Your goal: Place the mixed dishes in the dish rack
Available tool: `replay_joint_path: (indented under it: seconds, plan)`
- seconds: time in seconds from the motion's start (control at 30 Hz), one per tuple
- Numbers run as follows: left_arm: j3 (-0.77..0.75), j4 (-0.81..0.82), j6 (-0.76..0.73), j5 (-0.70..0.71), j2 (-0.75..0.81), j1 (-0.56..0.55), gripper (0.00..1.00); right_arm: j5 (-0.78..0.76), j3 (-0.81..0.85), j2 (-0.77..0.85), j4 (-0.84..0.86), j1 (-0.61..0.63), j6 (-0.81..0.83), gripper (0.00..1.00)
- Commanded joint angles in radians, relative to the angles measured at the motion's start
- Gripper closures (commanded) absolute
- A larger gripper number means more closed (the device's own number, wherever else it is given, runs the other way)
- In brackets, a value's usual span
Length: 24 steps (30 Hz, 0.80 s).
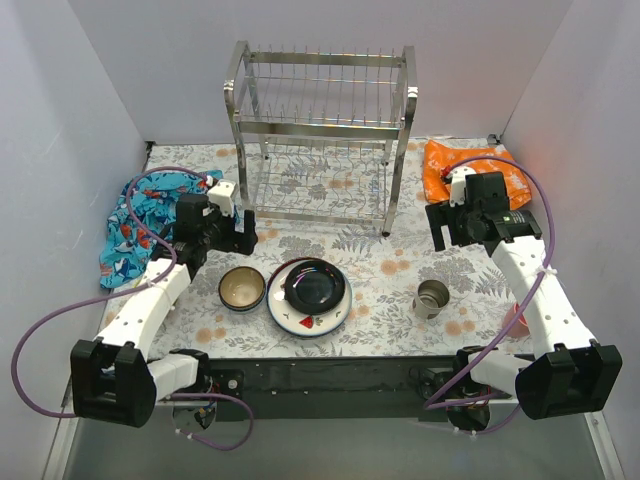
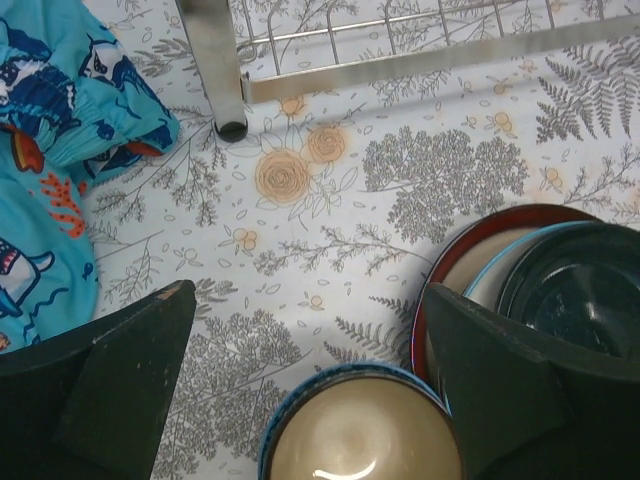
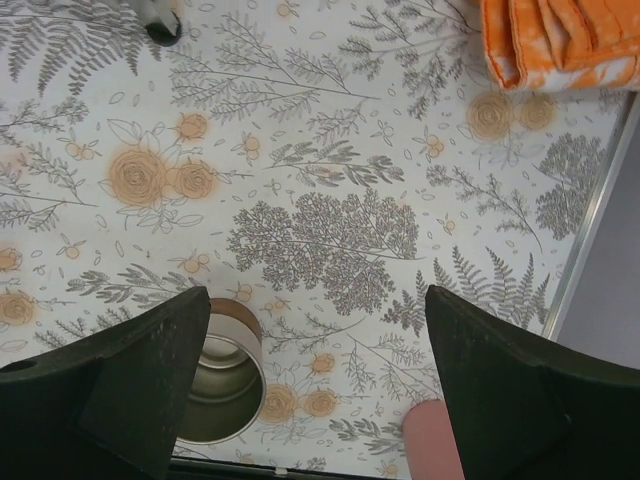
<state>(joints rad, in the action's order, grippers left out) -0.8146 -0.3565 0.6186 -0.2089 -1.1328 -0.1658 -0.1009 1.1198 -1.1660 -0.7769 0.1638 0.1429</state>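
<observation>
From above, the dish rack [image 1: 320,130] stands at the far side of the table [image 1: 390,255] with no dish in it that I can see, so I judge the loading has not begun. The dishes sit near my bases: a tan bowl [image 1: 242,288], a black plate [image 1: 314,285] resting on a white plate [image 1: 300,322], and a steel cup [image 1: 432,297]. My left gripper [image 1: 243,232] hangs between the blue cloth [image 1: 140,215] and the rack, and my right gripper [image 1: 438,228] is beside the orange cloth [image 1: 470,165].

On my left wrist, my fingers [image 2: 130,390] are spread wide around nothing. The bowl [image 2: 360,440] lies just beneath them, touching the stacked plates [image 2: 450,260]. It looks like my likeliest first pick.

On my right wrist, the fingers [image 3: 510,390] are likewise spread and empty. The cup [image 3: 225,390] stands upright below the left one, and a pink cup [image 3: 435,440] peeks in at the bottom edge.
</observation>
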Motion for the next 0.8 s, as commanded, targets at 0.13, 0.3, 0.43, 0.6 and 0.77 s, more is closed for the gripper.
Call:
replay_joint_path:
  seconds: [0.13, 0.3, 0.43, 0.6, 0.77]
  plan:
    - [-0.034, 0.298, 0.061, 0.052, -0.174, 0.003, 0.02, 0.199, -0.107, 0.086, 0.436, -0.004, 0.046, 0.16]
    - [-0.129, 0.329, 0.050, 0.097, -0.318, 0.003, 0.02, 0.199, -0.130, 0.032, 0.586, -0.001, 0.008, 0.19]
    - [-0.193, 0.350, 0.078, 0.071, -0.401, 0.002, 0.06, 0.240, -0.153, 0.003, 0.692, -0.001, 0.011, 0.21]
    - [-0.339, 0.304, 0.158, 0.040, -0.505, 0.002, 0.12, 0.297, -0.163, -0.035, 0.760, -0.001, -0.026, 0.23]
    - [-0.393, 0.314, 0.171, -0.042, -0.559, 0.003, 0.38, 0.389, -0.186, -0.041, 0.827, 0.019, -0.026, 0.25]
